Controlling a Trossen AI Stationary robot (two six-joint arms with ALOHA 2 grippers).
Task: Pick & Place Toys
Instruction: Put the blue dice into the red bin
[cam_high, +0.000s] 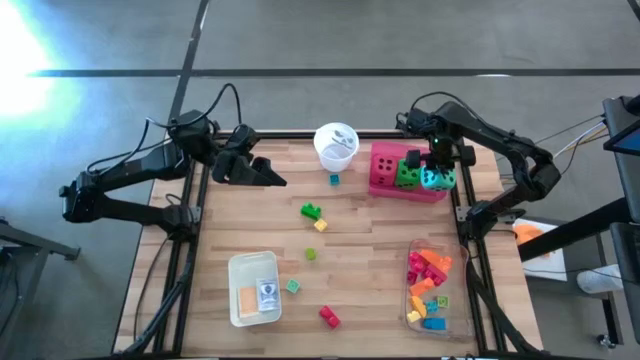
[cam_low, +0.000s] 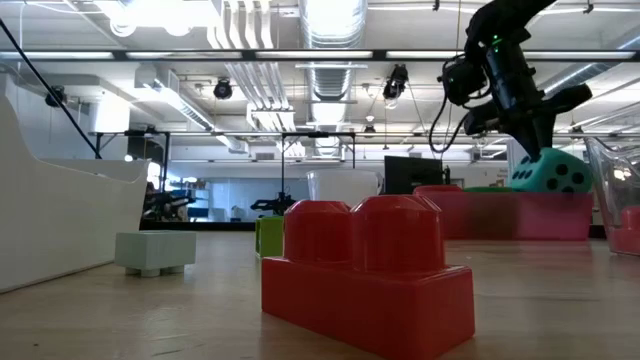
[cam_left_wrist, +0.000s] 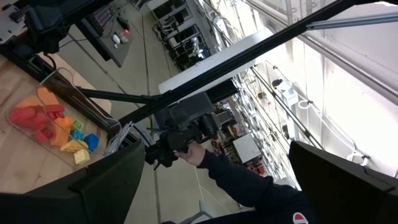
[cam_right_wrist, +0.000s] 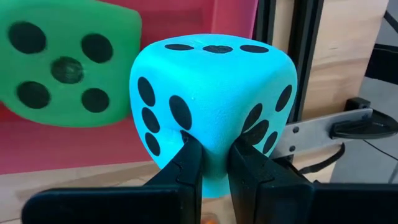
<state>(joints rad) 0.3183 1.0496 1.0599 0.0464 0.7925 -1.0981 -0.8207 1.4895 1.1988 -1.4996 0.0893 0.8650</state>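
Note:
My right gripper (cam_right_wrist: 211, 165) is shut on a teal dotted die (cam_right_wrist: 211, 99) at the right end of the pink tray (cam_high: 378, 188), at the table's far right. A green die (cam_high: 408, 172) and a red die (cam_high: 385, 160) sit in that tray beside it. Small bricks lie loose on the wood: blue (cam_high: 334, 180), green (cam_high: 312, 211), yellow (cam_high: 320, 225), red (cam_high: 329, 317). My left gripper (cam_high: 268, 175) hovers open at the far left, pointing level, with nothing between its fingers. My right gripper pinches the teal die's upper corner (cam_right_wrist: 211, 152) between its two fingers, and the soft corner is dented in between the tips. The fingers come from above, pointing steeply down. The die hangs below them over the pink tray (cam_low: 480, 215), whose wall hides its underside.
A white cup (cam_high: 336, 145) stands left of the pink tray. A clear tray (cam_high: 415, 300) with several bricks lies near right. A white tray (cam_high: 253, 268) with cards lies near left. A person's hand (cam_left_wrist: 189, 152) shows in the room beyond the table.

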